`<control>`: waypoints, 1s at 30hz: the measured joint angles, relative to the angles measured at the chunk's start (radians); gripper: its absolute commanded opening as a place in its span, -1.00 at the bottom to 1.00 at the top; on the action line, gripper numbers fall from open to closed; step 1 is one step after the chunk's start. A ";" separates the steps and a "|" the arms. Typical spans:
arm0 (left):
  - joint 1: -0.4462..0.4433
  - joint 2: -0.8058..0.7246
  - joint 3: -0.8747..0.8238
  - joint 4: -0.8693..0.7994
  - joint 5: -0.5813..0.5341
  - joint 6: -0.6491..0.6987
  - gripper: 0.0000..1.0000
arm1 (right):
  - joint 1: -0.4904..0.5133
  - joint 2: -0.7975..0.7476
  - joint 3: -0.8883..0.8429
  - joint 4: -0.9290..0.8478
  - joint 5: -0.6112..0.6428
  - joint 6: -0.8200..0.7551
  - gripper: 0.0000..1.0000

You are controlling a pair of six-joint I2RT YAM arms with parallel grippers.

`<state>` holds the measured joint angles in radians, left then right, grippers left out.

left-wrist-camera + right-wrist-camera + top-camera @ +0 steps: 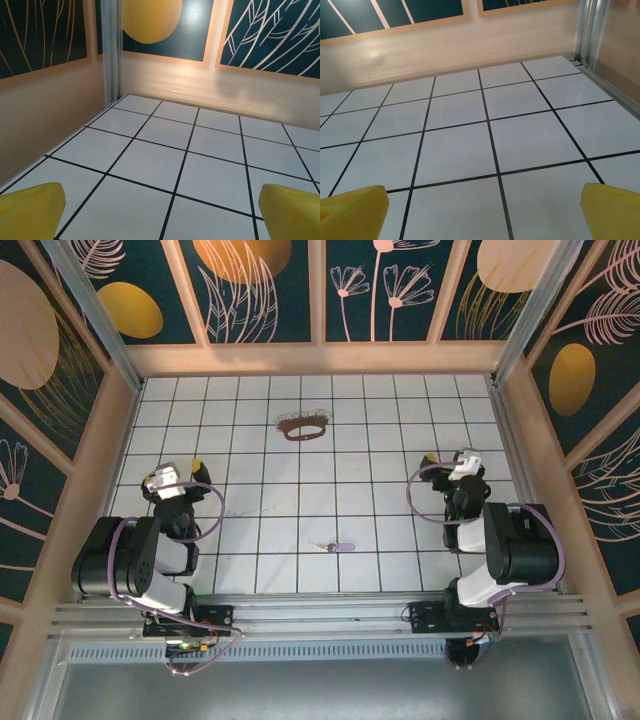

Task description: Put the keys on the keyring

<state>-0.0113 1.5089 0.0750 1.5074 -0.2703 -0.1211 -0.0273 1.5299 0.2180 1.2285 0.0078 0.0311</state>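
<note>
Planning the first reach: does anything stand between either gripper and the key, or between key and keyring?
Nothing visible. Bare tiles lie between the left gripper, the right gripper and the key, and between the key and the keyring.

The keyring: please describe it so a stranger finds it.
On the white tiled table, look near the back wall, left of centre. The keyring is a thin dark brown oval loop, unlike the lilac-headed key at the near side.
</note>
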 measured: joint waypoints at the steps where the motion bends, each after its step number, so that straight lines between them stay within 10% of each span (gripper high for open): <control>1: 0.000 0.000 0.000 0.000 0.000 0.000 0.98 | 0.000 0.000 0.000 0.000 0.000 0.000 0.97; 30: 0.000 -0.006 0.116 -0.161 0.114 0.028 0.98 | -0.006 -0.024 0.033 -0.092 -0.010 0.000 0.98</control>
<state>-0.0113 1.5028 0.1913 1.3460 -0.1562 -0.0933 -0.0338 1.5059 0.2508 1.1362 -0.0017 0.0311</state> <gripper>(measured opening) 0.987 0.989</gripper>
